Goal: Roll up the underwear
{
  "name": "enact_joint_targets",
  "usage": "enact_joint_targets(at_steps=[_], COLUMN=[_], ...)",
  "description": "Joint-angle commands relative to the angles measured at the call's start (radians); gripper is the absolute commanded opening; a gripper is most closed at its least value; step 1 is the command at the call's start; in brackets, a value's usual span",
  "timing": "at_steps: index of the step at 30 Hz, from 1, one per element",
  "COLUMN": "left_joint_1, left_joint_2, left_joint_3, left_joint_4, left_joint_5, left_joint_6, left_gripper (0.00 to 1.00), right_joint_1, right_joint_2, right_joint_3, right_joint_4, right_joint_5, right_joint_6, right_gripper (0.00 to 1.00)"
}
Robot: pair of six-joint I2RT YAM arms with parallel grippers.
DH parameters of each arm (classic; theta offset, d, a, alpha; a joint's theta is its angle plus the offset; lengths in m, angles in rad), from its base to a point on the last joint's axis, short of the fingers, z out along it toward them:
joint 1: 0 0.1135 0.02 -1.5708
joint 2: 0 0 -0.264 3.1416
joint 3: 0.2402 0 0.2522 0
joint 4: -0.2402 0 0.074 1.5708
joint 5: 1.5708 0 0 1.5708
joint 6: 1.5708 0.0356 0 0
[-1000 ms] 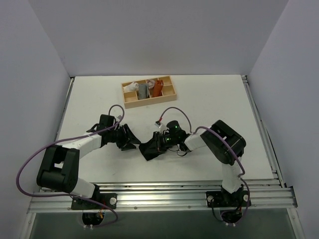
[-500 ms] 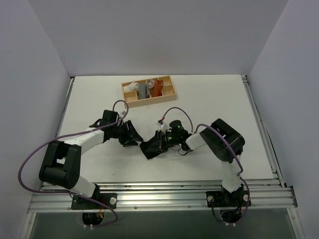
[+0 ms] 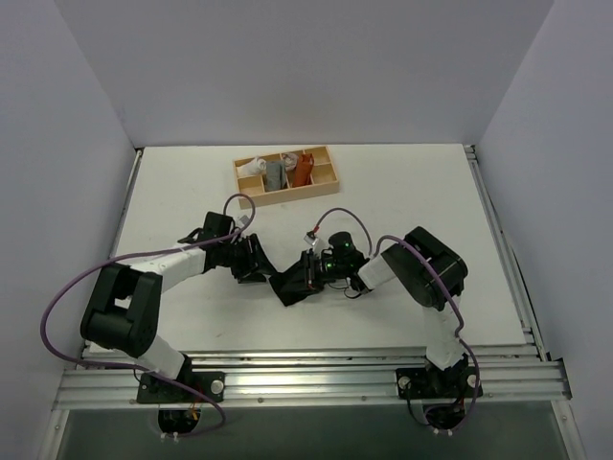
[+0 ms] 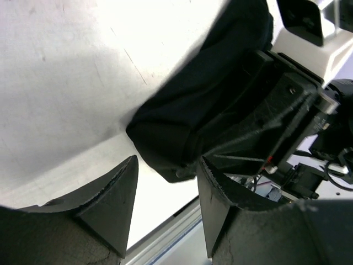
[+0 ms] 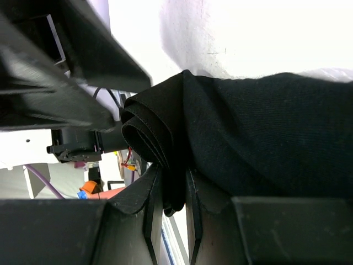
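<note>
At the middle of the tabletop (image 3: pixel 402 192), the right gripper (image 5: pixel 168 190) pinches narrowly on the coiled edge of the black underwear (image 5: pixel 265 132), apparently so the roll cannot unwind, while the left gripper (image 4: pixel 165 199), spread wide and empty, sits just beside its other end, likely ready to tuck it.

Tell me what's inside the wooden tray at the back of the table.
Four small cloth rolls sit in the wooden tray: a white roll, a grey roll, a pinkish-grey roll and an orange-brown roll. Its right end shows bare wood. The floor beneath the rolls is covered.
</note>
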Motion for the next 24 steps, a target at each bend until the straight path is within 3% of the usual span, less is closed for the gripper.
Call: enact_joint_targets(at_steps=[1, 10, 14, 17, 24], left_joint_1=[0.0, 0.003, 0.002, -0.003, -0.003], left_joint_2=[0.055, 0.01, 0.05, 0.059, 0.096], left_joint_3=[0.05, 0.092, 0.103, 0.103, 0.135], left_joint_4=[0.038, 0.014, 0.003, 0.012, -0.07], left_joint_5=[0.025, 0.075, 0.123, 0.163, 0.242], left_joint_6=[0.052, 0.244, 0.27, 0.284, 0.449], left_gripper=[0.55, 0.53, 0.52, 0.52, 0.52], right_joint_1=[-0.006, -0.019, -0.02, -0.031, -0.037], right_joint_2=[0.03, 0.054, 0.093, 0.129, 0.172], right_joint_3=[-0.019, -0.049, -0.095, -0.138, -0.171], right_joint_4=[0.03, 0.143, 0.332, 0.569, 0.693], right_joint_5=[-0.033, -0.069, -0.089, -0.094, -0.086], right_joint_6=[0.011, 0.122, 0.265, 0.394, 0.476], right_gripper=[0.0, 0.0, 0.0, 0.0, 0.0])
